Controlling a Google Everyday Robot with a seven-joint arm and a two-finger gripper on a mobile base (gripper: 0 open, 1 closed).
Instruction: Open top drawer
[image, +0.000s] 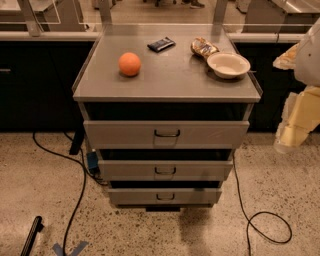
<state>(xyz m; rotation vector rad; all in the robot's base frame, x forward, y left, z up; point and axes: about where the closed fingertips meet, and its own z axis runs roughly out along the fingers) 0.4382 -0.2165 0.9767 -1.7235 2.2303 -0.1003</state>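
The top drawer (166, 134) is the widest of three grey drawers in a grey metal cabinet at the centre of the camera view. Its flat front carries a small dark wire handle (167, 133), and a dark gap runs between it and the cabinet top (170, 75). Two narrower drawers (165, 170) (165, 196) sit below it. My gripper (292, 130) shows as a cream-coloured shape at the right edge. It hangs off to the right of the cabinet well above the top drawer's height, well apart from the handle and touching nothing.
On the cabinet top lie an orange ball (129, 64), a dark snack packet (161, 44), a chip bag (203, 47) and a white bowl (228, 65). Black cables (75, 200) (265, 220) trail on the speckled floor on both sides. A black bar (31, 235) lies at the bottom left.
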